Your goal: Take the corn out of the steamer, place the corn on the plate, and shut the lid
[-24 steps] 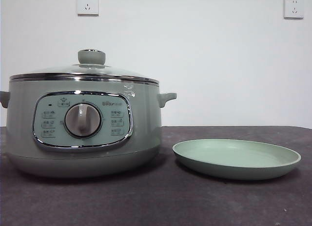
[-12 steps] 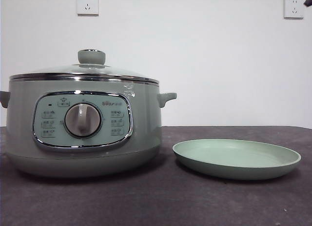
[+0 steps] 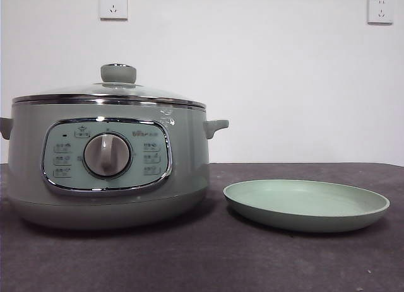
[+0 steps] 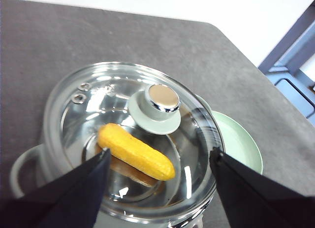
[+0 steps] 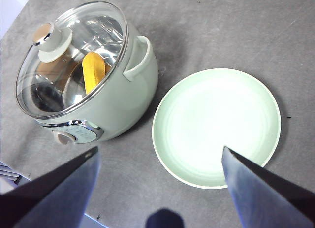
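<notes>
This looks like a staged test room rather than a lived-in kitchen; a bare white wall fills the upper part of the front view, with two white wall sockets near the top left and top right corners; a dark grey cloth-covered table spans the lower part, bearing only a pale sage-green electric steamer pot at left and a shallow pale green plate at lower right; a blue-grey metal frame shows at the left wrist view's right edge.
</notes>
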You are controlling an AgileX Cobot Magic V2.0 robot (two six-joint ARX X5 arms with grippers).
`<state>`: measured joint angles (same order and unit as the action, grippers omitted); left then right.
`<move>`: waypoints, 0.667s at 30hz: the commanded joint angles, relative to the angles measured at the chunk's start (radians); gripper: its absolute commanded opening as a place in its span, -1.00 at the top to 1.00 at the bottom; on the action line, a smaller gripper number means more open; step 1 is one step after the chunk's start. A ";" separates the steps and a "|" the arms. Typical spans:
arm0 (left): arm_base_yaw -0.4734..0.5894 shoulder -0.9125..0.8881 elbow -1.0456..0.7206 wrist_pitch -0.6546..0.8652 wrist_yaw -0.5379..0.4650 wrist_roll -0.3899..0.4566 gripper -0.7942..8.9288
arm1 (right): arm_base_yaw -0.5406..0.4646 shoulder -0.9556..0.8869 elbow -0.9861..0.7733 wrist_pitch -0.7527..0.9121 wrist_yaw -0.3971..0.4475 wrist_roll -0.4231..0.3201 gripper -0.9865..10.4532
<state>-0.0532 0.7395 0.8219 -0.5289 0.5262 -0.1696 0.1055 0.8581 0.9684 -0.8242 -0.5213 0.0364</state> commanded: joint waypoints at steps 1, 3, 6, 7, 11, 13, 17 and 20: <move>-0.034 0.070 0.037 0.011 0.000 -0.014 0.11 | 0.001 -0.001 0.001 0.000 -0.001 -0.004 0.11; -0.063 0.122 0.071 0.012 -0.010 -0.011 0.11 | 0.001 -0.001 0.001 0.000 -0.001 -0.004 0.11; -0.114 0.207 0.130 0.011 -0.062 0.012 0.11 | 0.001 -0.001 0.001 0.000 -0.001 -0.004 0.11; -0.134 0.235 0.152 0.007 -0.084 0.021 0.11 | 0.001 -0.001 0.001 0.000 -0.001 -0.004 0.11; -0.212 0.342 0.225 0.005 -0.173 0.044 0.11 | 0.001 -0.001 0.001 0.000 0.000 -0.004 0.11; -0.246 0.386 0.253 0.005 -0.218 0.055 0.11 | 0.001 -0.001 0.001 0.000 0.000 -0.004 0.11; -0.309 0.472 0.293 0.011 -0.326 0.096 0.11 | 0.001 -0.001 0.001 0.000 0.000 -0.004 0.11; -0.343 0.516 0.298 0.042 -0.379 0.116 0.11 | 0.001 -0.001 0.001 0.000 0.000 -0.004 0.11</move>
<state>-0.3878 1.2446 1.1187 -0.4961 0.1589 -0.0853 0.1055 0.8581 0.9684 -0.8246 -0.5209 0.0364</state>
